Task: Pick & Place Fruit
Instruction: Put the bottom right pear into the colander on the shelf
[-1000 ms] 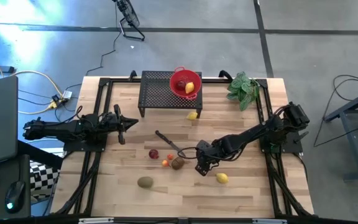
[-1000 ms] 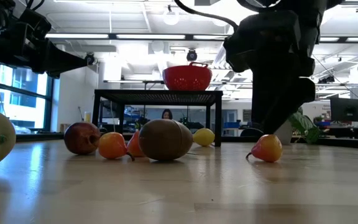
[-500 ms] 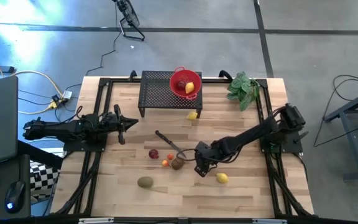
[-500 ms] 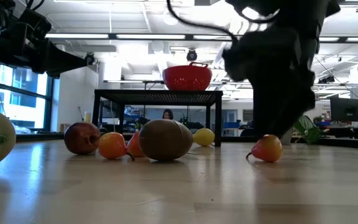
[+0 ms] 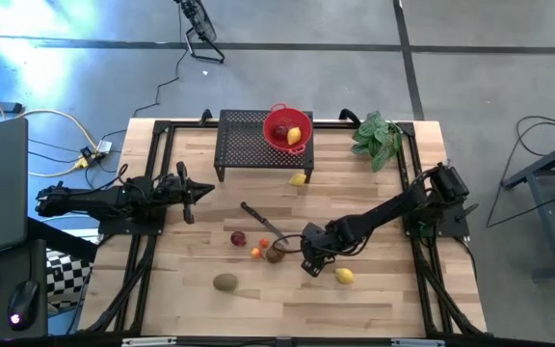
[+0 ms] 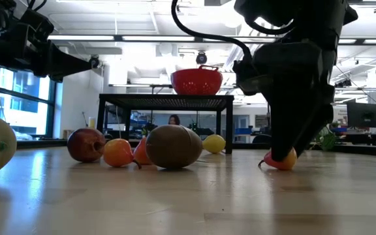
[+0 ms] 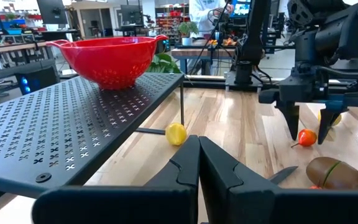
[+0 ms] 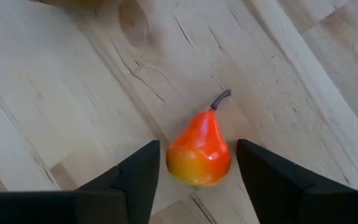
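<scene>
My right gripper, fingers spread astride the small orange pear, mid-tabletop; left gripper pressed together.

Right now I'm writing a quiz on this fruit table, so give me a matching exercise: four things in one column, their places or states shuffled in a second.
Things:
1. colander
2. pear
3. left end effector
4. leafy bunch

Places or states:
A. shut, waiting at the table's left side
B. on the black rack
C. on the table, between the right end effector's open fingers
D. far right corner of the table

Pairs: 1-B, 2-C, 3-A, 4-D
</scene>
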Available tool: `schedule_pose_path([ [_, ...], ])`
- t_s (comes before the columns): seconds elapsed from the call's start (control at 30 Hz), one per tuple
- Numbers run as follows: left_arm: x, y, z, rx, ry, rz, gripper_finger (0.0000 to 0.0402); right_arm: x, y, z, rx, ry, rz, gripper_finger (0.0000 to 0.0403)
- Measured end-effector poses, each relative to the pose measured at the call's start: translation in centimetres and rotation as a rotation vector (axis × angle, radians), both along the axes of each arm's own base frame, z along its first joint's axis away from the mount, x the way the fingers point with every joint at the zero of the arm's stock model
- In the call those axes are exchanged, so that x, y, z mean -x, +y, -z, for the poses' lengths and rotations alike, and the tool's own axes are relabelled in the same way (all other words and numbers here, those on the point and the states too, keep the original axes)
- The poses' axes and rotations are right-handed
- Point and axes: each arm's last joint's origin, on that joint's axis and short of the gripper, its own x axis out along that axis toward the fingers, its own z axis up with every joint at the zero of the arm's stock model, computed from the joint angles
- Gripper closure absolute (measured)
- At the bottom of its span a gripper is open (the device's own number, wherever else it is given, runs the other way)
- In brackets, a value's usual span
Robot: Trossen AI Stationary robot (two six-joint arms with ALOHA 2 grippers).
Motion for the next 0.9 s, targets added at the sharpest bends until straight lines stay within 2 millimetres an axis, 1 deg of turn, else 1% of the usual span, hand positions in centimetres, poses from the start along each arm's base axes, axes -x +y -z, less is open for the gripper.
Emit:
schedule_pose_path([
  [0.2,0.0,0.0,0.0,0.0,0.0,0.0,0.0402,0.0,0.0,0.0,0.0,0.0,0.0,0.0247],
  [0.33,0.0,0.0,0.0,0.0,0.0,0.0,0.0402,0.0,0.0,0.0,-0.002,0.0,0.004,0.0267],
  [0.57,0.0,0.0,0.0,0.0,0.0,0.0,0.0402,-0.1,0.1,0.0,-0.012,-0.004,0.004,0.0263],
  [0.67,0.0,0.0,0.0,0.0,0.0,0.0,0.0402,-0.1,0.0,-0.4,-0.014,-0.019,0.001,0.0265],
  [0.8,0.0,0.0,0.0,0.0,0.0,-0.001,0.0402,-0.1,-0.1,-1.1,-0.022,-0.048,-0.004,0.0274],
  [0.9,0.0,0.0,0.0,0.0,0.0,0.0,0.0402,0.0,-0.1,-2.1,-0.027,-0.079,-0.019,0.0273],
])
